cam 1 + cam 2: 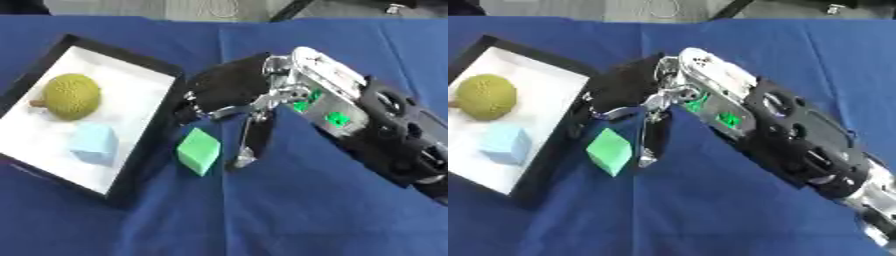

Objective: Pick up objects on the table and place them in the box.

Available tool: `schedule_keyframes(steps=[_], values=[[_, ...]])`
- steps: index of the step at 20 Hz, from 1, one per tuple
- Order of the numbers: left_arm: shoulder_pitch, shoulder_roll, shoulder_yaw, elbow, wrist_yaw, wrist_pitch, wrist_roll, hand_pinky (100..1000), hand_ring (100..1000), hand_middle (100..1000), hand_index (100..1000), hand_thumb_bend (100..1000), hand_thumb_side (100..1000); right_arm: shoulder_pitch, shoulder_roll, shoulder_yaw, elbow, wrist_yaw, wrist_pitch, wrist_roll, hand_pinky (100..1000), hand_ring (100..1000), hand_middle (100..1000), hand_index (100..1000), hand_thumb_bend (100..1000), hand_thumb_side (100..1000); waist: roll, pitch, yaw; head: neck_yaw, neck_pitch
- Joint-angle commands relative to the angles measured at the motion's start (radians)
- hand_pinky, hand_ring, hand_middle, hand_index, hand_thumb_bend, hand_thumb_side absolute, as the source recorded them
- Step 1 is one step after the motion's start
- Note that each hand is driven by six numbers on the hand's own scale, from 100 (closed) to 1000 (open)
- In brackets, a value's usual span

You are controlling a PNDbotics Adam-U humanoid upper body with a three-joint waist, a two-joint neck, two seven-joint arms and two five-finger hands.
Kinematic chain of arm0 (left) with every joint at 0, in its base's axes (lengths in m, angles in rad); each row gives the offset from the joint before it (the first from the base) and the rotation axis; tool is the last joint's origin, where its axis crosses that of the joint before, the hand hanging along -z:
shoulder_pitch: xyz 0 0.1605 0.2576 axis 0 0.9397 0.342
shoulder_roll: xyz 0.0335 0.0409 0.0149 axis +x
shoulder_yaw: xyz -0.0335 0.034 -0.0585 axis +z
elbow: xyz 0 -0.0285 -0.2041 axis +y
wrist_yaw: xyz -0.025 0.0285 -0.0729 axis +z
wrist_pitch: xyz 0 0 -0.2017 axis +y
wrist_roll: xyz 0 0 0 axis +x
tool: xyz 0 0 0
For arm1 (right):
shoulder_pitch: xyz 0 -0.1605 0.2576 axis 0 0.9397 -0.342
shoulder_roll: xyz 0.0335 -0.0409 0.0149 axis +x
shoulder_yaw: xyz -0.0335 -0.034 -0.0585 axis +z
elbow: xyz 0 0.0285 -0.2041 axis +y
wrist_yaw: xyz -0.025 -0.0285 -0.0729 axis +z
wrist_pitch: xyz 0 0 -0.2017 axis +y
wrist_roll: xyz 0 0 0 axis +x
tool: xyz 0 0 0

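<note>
A green block (199, 151) lies on the blue cloth just right of the box (147, 147), a black-rimmed tray with a white floor. Inside the box are an olive bumpy ball (72, 96) and a pale blue cube (94, 143). My right hand (229, 86) reaches in from the right and hovers over the green block. One long finger (248, 142) points down close beside the block's right edge. The other fingers (189, 107) curve down above the block near the box rim. I see a small gap on each side, so the hand is open around the block.
Blue cloth (289, 215) covers the whole table. My black and silver right forearm (798, 145) crosses the right half of the view. The box's right wall stands a short way left of the green block.
</note>
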State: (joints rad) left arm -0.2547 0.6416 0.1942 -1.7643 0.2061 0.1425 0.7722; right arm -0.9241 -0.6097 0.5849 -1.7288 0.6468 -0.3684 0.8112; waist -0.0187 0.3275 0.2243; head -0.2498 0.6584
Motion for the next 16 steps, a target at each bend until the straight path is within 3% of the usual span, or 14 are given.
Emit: schedule_keyframes(steps=[1,16], values=[[-0.005,0.023,0.007,-0.010,0.001,-0.002,-0.003,709,798,848,850,512,602,-0.016,-0.002,-0.021,-0.015,0.012,-0.083,0.096,903,882,822,884,541,283,0.013,-0.003,0.002,-0.005,-0.014],[-0.006,0.021,0.005,-0.010,0.002,-0.002,-0.003,711,799,849,850,506,605,0.002,-0.006,-0.039,-0.009,0.038,-0.049,0.096,899,876,816,875,546,296,0.013,0.002,0.004,-0.013,-0.020]])
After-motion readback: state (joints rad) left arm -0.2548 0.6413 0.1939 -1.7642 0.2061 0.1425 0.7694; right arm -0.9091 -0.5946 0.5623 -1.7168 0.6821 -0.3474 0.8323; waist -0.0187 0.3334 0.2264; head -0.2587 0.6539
